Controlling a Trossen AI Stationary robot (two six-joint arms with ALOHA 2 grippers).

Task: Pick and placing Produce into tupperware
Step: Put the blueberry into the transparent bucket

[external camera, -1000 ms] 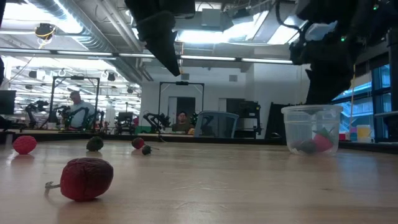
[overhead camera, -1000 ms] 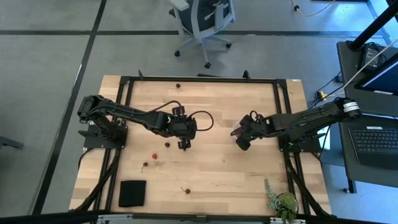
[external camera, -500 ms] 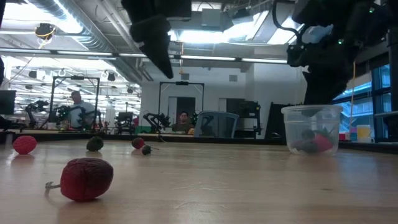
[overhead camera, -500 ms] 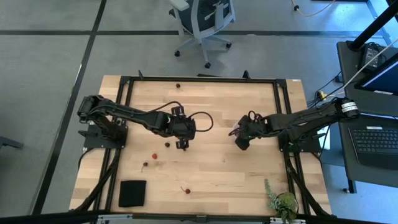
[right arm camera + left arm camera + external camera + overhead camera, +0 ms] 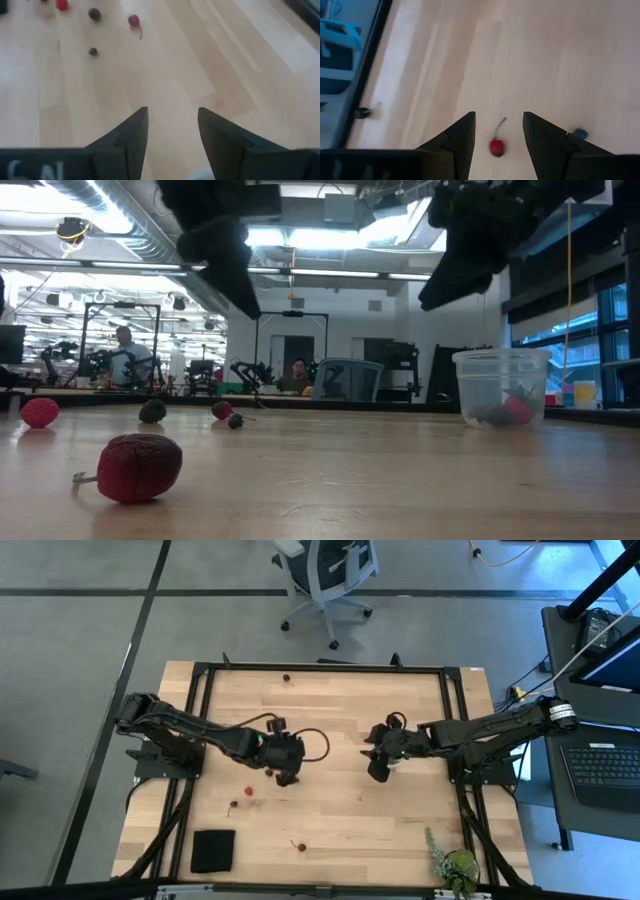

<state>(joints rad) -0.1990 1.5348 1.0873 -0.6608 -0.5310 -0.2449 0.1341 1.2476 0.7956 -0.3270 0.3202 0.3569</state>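
On the tabletop (image 5: pixel 340 800), the left claw (image 5: pixel 288 778) hangs left of centre and the right claw (image 5: pixel 377 772) right of centre, well apart. The tupperware (image 5: pixel 501 388) stands beside the right claw, produce (image 5: pixel 508 411) inside it. More fruits (image 5: pixel 248 791) lie scattered near the left claw, one (image 5: pixel 286 678) by the far edge. A pad (image 5: pixel 213 850) and a plant (image 5: pixel 452 862) occupy the near corners.
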